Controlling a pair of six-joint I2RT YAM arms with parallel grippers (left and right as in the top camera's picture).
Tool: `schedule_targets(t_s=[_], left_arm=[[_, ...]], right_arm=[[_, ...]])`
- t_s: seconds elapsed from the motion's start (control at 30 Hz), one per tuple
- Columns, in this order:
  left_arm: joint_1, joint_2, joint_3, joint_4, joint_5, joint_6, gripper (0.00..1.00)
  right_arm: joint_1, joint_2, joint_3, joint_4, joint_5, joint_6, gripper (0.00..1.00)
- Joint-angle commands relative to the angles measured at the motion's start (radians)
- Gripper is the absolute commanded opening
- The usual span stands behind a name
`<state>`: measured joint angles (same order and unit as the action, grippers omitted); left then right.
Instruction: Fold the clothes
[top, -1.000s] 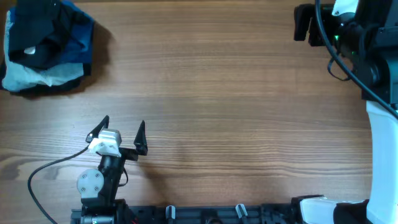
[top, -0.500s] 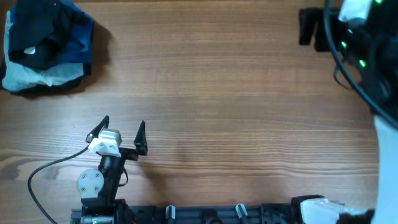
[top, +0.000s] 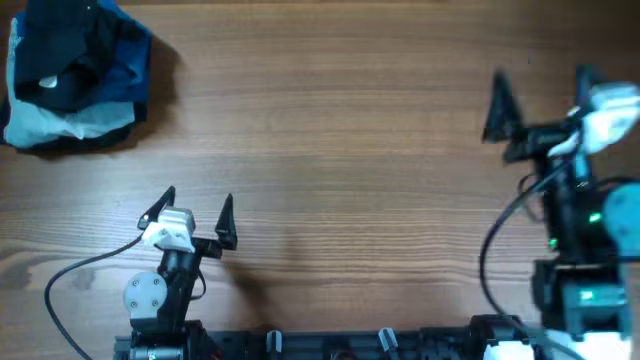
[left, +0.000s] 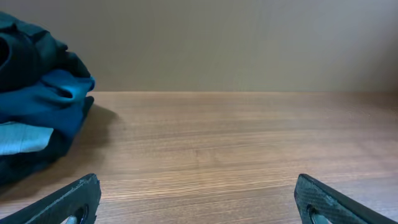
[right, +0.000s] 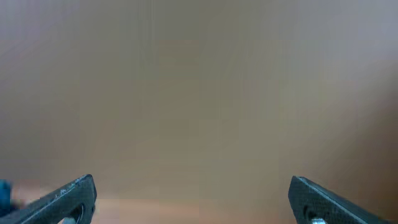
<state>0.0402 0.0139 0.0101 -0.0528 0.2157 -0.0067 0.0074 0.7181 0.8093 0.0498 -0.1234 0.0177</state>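
The clothes, a crumpled black garment (top: 68, 48), lie on top of a heap at the table's far left corner; in the left wrist view they are the black garment (left: 22, 53) at the left edge. My left gripper (top: 197, 200) stands open near the front edge, well short of the heap, with nothing between its fingers (left: 69, 200). My right gripper (top: 540, 82) is open over the right side of the table, far from the clothes. The right wrist view is blurred and shows that gripper's (right: 193, 186) wide-apart fingers, the wall and a bit of the blue heap at the lower left edge.
A bright blue garment (top: 128, 58) and a pale blue-white garment (top: 55, 122) lie in the same heap under the black one. Bare wooden table (top: 340, 150) stretches between both arms. A cable (top: 70, 275) trails left of the left arm's base.
The right arm has swung from the far right corner down over the table's right side, its open fingers now pointing away. The left arm and the heap have not moved.
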Motion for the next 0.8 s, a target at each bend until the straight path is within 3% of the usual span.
schedule_targets(t_s=[0.0, 0.43, 0.57, 0.77], left_arm=[[-0.005, -0.007, -0.005, -0.005, -0.008, -0.013, 1.00], [-0.005, -0.007, -0.005, -0.005, -0.008, -0.013, 1.00], [-0.005, -0.007, -0.005, -0.005, -0.008, -0.013, 1.00], [-0.005, -0.007, -0.005, -0.005, -0.008, -0.013, 1.00]], right_arm=[[-0.006, -0.105, -0.100, 0.024, -0.002, 0.011, 1.00], [-0.045, -0.454, -0.607, 0.252, 0.026, 0.032, 1.00], [-0.043, -0.539, -0.704, 0.244, 0.061, 0.090, 1.00], [-0.042, -0.637, -0.777, 0.202, 0.061, 0.063, 1.00]])
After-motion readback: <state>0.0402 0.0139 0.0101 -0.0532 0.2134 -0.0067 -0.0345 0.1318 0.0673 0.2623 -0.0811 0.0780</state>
